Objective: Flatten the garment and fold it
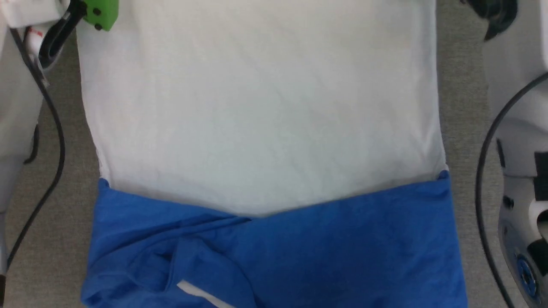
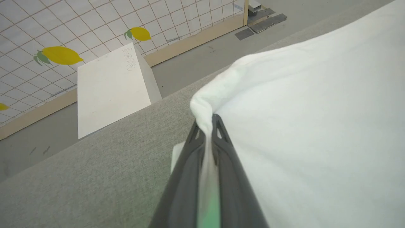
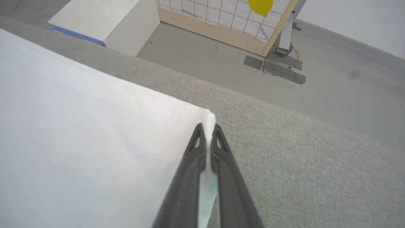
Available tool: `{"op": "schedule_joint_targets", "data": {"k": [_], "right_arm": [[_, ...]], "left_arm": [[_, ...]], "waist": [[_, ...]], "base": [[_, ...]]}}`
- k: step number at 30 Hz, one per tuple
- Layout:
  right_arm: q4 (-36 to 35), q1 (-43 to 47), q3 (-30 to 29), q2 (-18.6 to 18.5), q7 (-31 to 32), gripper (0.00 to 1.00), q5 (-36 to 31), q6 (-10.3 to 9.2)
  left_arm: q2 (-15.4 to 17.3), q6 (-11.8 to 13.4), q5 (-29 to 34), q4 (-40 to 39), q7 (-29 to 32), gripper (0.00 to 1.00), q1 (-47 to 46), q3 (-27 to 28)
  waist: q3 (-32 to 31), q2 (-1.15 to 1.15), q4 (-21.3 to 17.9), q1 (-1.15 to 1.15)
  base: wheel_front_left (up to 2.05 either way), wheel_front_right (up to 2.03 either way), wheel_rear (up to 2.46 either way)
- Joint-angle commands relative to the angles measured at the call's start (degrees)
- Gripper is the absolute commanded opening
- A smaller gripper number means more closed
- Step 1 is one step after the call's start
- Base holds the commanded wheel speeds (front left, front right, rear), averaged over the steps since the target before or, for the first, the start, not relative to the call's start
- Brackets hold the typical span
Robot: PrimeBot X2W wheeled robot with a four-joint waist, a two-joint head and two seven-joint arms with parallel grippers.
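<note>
Lying spot: the garment (image 1: 257,107) is spread on the grey table (image 1: 466,128). It fills the head view from 12 o'clock down to 6 o'clock.
White part: the body looks smooth and flat, from 12 o'clock to the middle.
Blue part: the blue sleeves (image 1: 342,248) lie folded across the bottom at 6 o'clock, with a bunched bit near 7 o'clock.
Left gripper (image 2: 207,126): pinched tight on a white corner of the garment, near 11 o'clock in the head view. The cloth puffs up past its tips.
Right gripper (image 3: 208,131): pinched tight on the other white corner, near 1 o'clock in the head view.
Behind the table: a white box (image 2: 110,91) on the floor and a tiled wall with yellow lemons (image 2: 61,55), at 10 o'clock in the left wrist view.
</note>
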Motion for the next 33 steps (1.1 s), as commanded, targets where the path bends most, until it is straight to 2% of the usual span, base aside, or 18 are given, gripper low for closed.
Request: {"op": "schedule_joint_targets", "data": {"k": [1, 6, 9, 14, 18, 21, 26, 33], "right_arm": [[-1.28, 2.21, 1.39, -0.88, -2.0, 0.0, 1.69, -0.09], [-7.44, 10.56, 5.22, -4.43, -6.77, 0.0, 6.93, -0.09], [-12.27, 16.8, 5.98, -6.27, -8.7, 0.0, 9.59, -0.09], [-22.42, 30.73, 5.96, -9.74, -9.06, 0.0, 13.03, -0.09], [-30.55, 43.22, 3.08, -11.09, -6.62, 0.0, 14.69, -0.09], [-36.03, 51.97, -0.14, -10.69, -3.91, 0.0, 15.35, -0.09], [-44.73, 65.87, -6.13, -7.07, 1.46, 0.0, 15.75, -0.09], [-48.55, 78.3, -9.78, -1.13, 8.1, 0.0, 14.08, -0.09]], "left_arm": [[0.39, 0.69, -0.66, -0.33, -1.59, 0.0, 2.37, 0.74], [1.55, 1.35, -2.9, -4.68, -4.17, 0.0, 11.74, 0.54], [2.64, 2.68, -4.1, -7.81, -5.94, 0.0, 18.0, 0.8], [4.31, 7.2, -7.39, -14.25, -9.52, 0.0, 31.44, 2.53], [5.17, 9.69, -10.12, -19.49, -11.17, 0.0, 42.51, 2.47], [5.28, 11.27, -11.77, -22.45, -11.65, 0.0, 49.06, 1.91], [4.78, 13.65, -14.31, -25.51, -13.07, 0.0, 57.67, 1.46], [3.1, 15.06, -19.8, -25.58, -14.99, 0.0, 66.69, 2.09]], "waist": [[-4.13, 0.0, -1.12, 0.0], [-10.79, 0.0, -1.25, 0.0], [-14.77, 0.0, -0.95, 0.0], [-21.39, 0.0, -0.49, 0.0], [-25.48, 0.0, 0.01, 0.0], [-27.34, 0.0, 0.55, 0.0], [-29.76, 0.0, 1.51, 0.0], [-32.22, 0.0, 1.26, 0.0]], "base": [[0.0, 0.0, 0.0], [0.0, 0.0, 0.0], [0.0, 0.0, 0.0], [0.0, 0.0, 0.0], [0.0, 0.0, 0.0], [0.0, 0.0, 0.0], [0.0, 0.0, 0.0], [0.0, 0.0, 0.0]]}}
